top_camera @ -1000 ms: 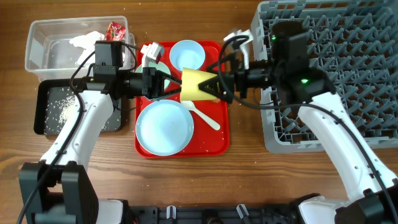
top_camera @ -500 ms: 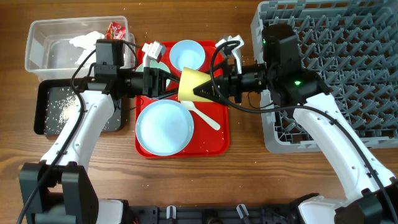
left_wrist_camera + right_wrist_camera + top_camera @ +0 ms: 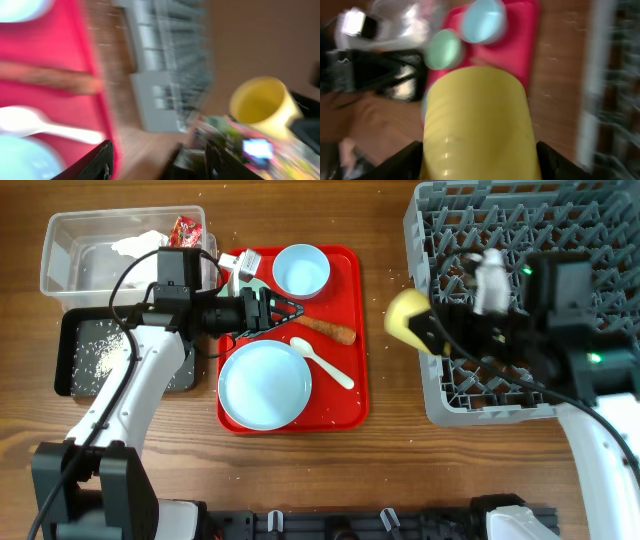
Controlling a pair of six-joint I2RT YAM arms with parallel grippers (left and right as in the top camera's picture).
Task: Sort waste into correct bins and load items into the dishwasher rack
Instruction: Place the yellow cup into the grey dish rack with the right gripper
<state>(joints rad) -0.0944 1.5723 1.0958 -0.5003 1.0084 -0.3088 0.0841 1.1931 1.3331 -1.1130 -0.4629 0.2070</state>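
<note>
Where cup [image 3: 405,318] hovers, rack [image 3: 418,240] rim nearby.

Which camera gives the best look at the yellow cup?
Overhead: the yellow cup sits in the right pincer by the dishwasher rack. Right wrist shows its blurred side close up; left wrist, its blurred mouth.

The plate [image 3: 264,385], spoon [image 3: 322,363] and bowl [image 3: 301,270] lie on the serving tray [image 3: 347,406], left of the dishwasher rack [image 3: 600,225].

Small yellow cup [image 3: 405,318] (tilted) beside grey rack [image 3: 600,225]
</note>
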